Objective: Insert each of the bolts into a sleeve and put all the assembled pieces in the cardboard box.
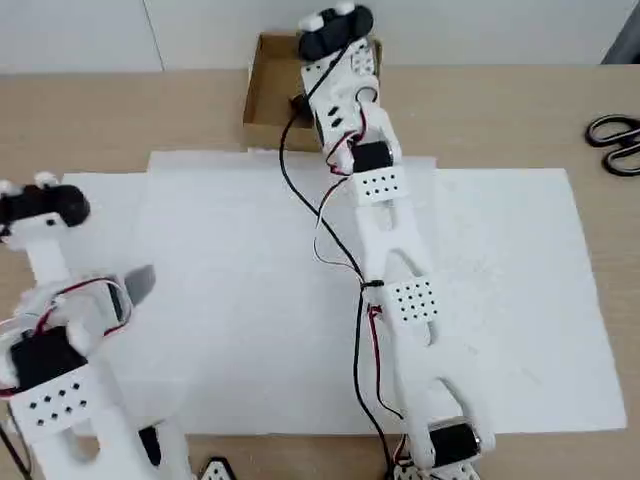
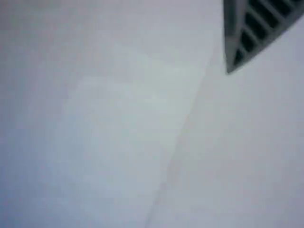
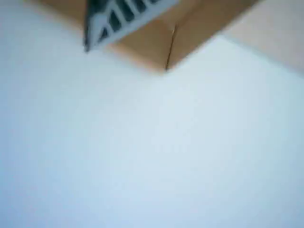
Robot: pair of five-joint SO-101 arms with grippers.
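High view: right pincer [image 1: 300, 102] at upper centre, over the cardboard box [image 1: 265, 85], opening impossible to tell. Left pincer [image 1: 138, 287] at lower left above white sheet [image 1: 250, 300], opening likewise unclear. Scissors [image 1: 615, 140] at right edge of surface [image 1: 200, 110].

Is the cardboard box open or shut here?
Open: the cardboard box has no lid over it, and its bare inner floor shows from above.
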